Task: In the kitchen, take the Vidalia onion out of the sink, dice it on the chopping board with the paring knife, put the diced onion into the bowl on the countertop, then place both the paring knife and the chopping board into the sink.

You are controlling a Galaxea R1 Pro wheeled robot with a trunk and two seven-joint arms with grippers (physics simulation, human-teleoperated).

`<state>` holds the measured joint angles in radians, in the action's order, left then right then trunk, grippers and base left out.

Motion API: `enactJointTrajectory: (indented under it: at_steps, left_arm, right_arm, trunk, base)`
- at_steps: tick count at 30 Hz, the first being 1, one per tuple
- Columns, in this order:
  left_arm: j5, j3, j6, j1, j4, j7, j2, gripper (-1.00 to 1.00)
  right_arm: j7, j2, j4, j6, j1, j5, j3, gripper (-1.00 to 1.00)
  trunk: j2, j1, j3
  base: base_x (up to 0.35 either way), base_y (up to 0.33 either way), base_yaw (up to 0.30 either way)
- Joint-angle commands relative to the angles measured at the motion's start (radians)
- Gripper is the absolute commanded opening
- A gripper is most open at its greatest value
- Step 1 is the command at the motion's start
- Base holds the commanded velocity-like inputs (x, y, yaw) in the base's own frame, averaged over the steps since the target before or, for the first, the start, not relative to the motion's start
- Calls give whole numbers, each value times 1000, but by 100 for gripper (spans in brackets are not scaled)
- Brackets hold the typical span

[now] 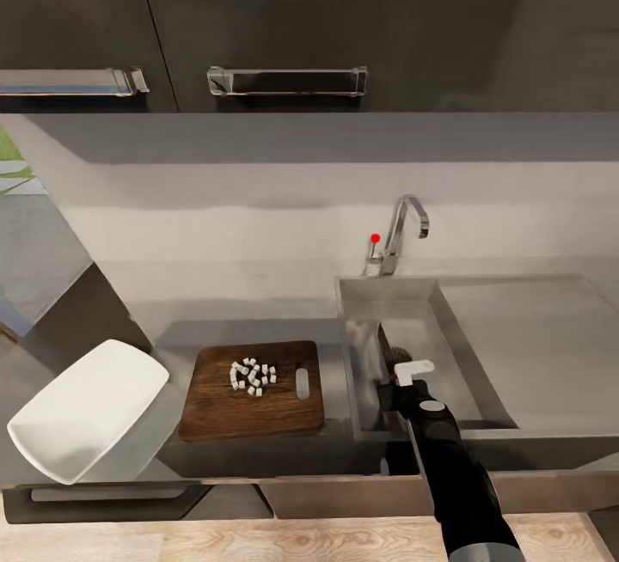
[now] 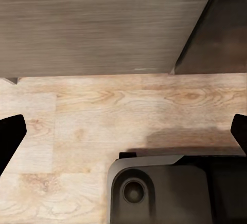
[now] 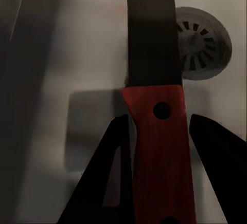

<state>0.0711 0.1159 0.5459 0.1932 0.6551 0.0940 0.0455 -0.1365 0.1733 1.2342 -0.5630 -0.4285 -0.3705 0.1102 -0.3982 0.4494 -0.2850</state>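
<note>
Over the brushed-steel rectangular sink (image 1: 404, 304), the right gripper (image 1: 397, 373) reaches down into the basin with its black arm coming up from the lower edge of the head view. Its dark fingers (image 3: 213, 167) stand on either side of the red handle of the small paring knife (image 3: 159, 147), pinching it, and the dark blade points away toward the round slotted drain (image 3: 203, 44) on the pale basin floor. On the smooth grey countertop (image 1: 258, 317) just beside the sink lies the brown wooden chopping board (image 1: 219, 403), its slot-shaped handle hole toward the sink. A small heap of white diced onion pieces (image 1: 252, 375) sits near the middle of the board. Further from the sink, past the board's other short end, the shallow white rounded-square bowl (image 1: 86, 412) rests tilted at the counter's edge. Behind the basin rises the chrome faucet (image 1: 404, 231) with its small red knob. The left gripper (image 2: 123, 131) hangs spread above the light wood floor (image 2: 103, 111), only the dark tips of its fingers showing at the sides, apart and gripping nothing.
</note>
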Motion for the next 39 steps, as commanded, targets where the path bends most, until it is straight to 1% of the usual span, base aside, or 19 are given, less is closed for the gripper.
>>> enactJointTrajectory:
  at_steps: [1, 8, 9, 20, 31, 34, 39]
  left_arm:
    - [7, 8, 1, 0, 1, 9, 2, 100]
    - [7, 8, 2, 0, 1, 9, 2, 100]
    - [7, 8, 2, 0, 1, 9, 2, 100]
    - [7, 10, 2, 0, 9, 9, 2, 100]
    - [7, 11, 2, 0, 8, 9, 1, 100]
    - [7, 11, 2, 0, 8, 9, 1, 100]
    - [7, 11, 2, 0, 9, 9, 1, 100]
  right_arm:
    - [-12, 1, 0, -2, -1, -3, 4, -100]
    - [-12, 1, -1, -3, 0, 2, 5, -100]
    - [-12, 1, -1, -4, 0, 2, 5, 100]
    - [-12, 1, 15, 1, -1, 2, 5, 100]
    - [-9, 1, 63, 3, -1, 1, 2, 100]
    - [-9, 1, 83, 3, -1, 1, 0, 100]
    - [-9, 1, 100, 3, 0, 2, -3, 100]
  trunk:
    - [-2, 1, -2]
    - [-2, 1, -2]
    - [-2, 1, -2]
    - [-2, 1, -1]
    - [-2, 1, 16]
    - [-2, 1, 20]
    - [-2, 1, 28]
  base:
    - [0, 0, 0]
    - [0, 0, 0]
    - [0, 0, 0]
    - [0, 0, -2]
    - [-16, 0, -72]
    - [-133, 0, -58]
    - [-297, 0, -8]
